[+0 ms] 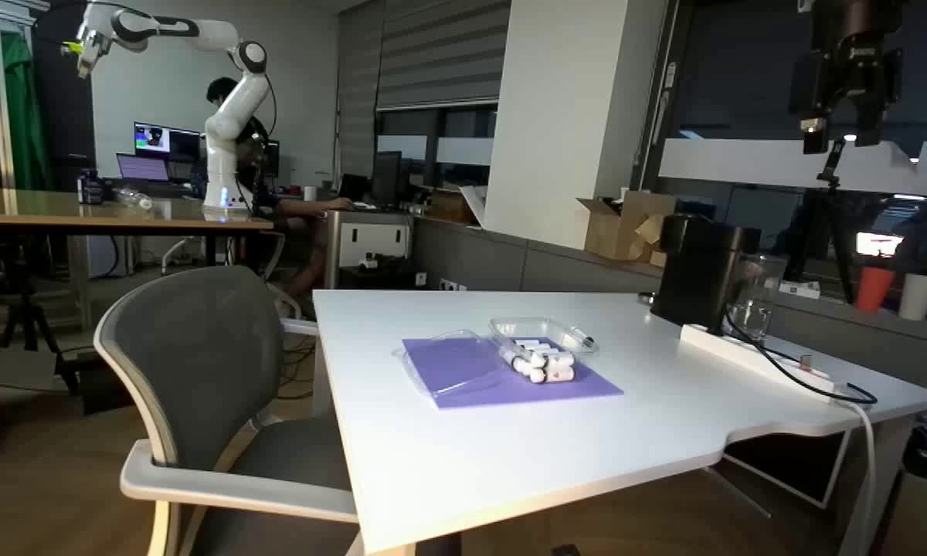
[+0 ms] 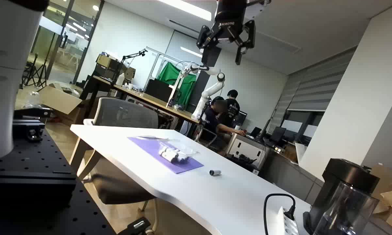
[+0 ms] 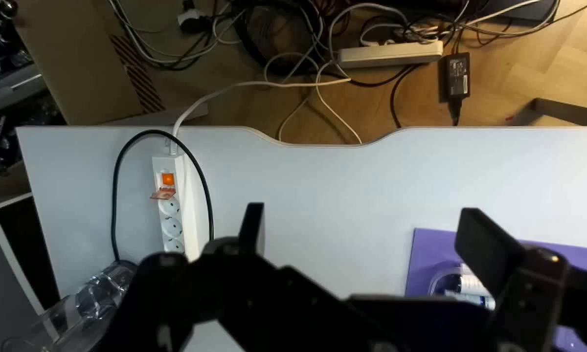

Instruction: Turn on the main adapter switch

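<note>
A white power strip lies on the white table beside the black machine, in both exterior views [image 1: 741, 357] [image 2: 282, 222] and at the left of the wrist view [image 3: 191, 215]. Its orange main switch [image 3: 168, 179] is at the end where the white cord enters; I cannot tell whether it is lit. A small reddish transparent flap [image 3: 163, 194] stands up beside the switch. My gripper, in both exterior views [image 1: 842, 139] [image 2: 222, 62] and the wrist view [image 3: 361, 222], is open and empty, high above the table. The strip lies to the left of its fingers in the wrist view.
A black cable [image 3: 203, 178] loops over the strip. A black machine [image 1: 691, 270] with a clear tank [image 2: 344, 205] stands beside it. A purple sheet [image 1: 463, 394] bears a clear tray of white bottles [image 1: 552, 374]. A loose bottle [image 2: 215, 172] lies nearby.
</note>
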`<action>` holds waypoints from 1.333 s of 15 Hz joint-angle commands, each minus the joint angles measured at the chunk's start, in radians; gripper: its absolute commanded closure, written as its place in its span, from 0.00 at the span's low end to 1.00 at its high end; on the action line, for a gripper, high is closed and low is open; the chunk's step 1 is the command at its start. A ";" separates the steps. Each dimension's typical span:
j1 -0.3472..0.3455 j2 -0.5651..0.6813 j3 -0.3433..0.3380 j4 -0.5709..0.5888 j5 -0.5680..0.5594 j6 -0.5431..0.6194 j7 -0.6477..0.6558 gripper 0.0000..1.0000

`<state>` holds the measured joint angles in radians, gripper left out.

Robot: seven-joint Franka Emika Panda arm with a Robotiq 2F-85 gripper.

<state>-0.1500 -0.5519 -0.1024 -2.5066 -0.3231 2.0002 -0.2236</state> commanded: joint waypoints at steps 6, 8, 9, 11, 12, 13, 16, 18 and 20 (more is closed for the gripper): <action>0.012 0.000 -0.010 0.002 -0.005 -0.004 0.005 0.00; 0.012 0.000 -0.010 0.002 -0.005 -0.004 0.005 0.00; 0.011 0.017 -0.036 0.016 -0.007 0.032 -0.031 0.00; 0.007 0.077 -0.099 0.066 0.008 0.083 -0.120 0.00; 0.001 0.122 -0.138 0.095 0.008 0.126 -0.174 0.00; 0.002 0.162 -0.175 0.121 0.022 0.167 -0.227 0.00; 0.005 0.332 -0.285 0.229 0.087 0.262 -0.402 0.00; -0.001 0.454 -0.329 0.317 0.176 0.278 -0.526 0.00; -0.032 0.580 -0.333 0.426 0.261 0.237 -0.606 0.00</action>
<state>-0.1565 -0.1695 -0.4276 -2.2652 -0.1583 2.2886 -0.7317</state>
